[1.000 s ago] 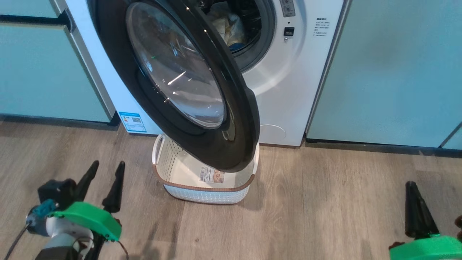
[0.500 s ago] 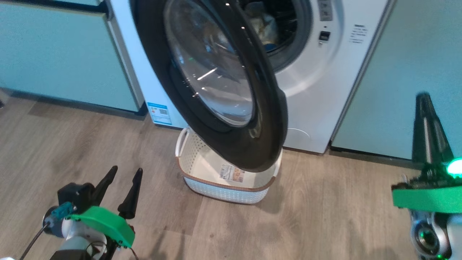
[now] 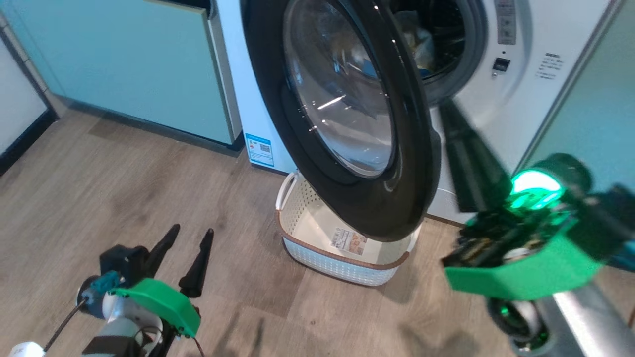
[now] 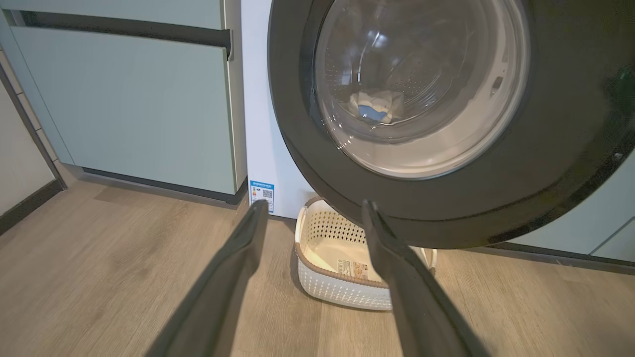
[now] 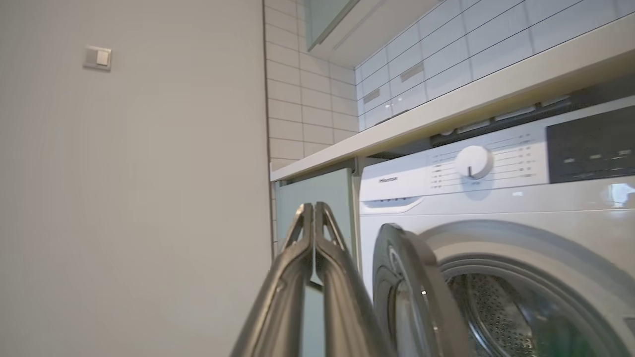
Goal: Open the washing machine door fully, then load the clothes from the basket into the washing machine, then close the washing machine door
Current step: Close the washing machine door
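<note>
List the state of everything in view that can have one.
washing machine door: open, swung out over the basket
basket: upright on the floor, visible part empty
clothes: inside the washing machine
left gripper: open, holding nothing
right gripper: shut, holding nothing
cabinet door: closed

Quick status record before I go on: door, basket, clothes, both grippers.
basket: on the floor in front of the washing machine, empty, base label showing
washing machine door: open, swung out over the basket
clothes: inside the drum
left gripper: open, empty, low over the floor
right gripper: shut, empty, raised to the right of the door
</note>
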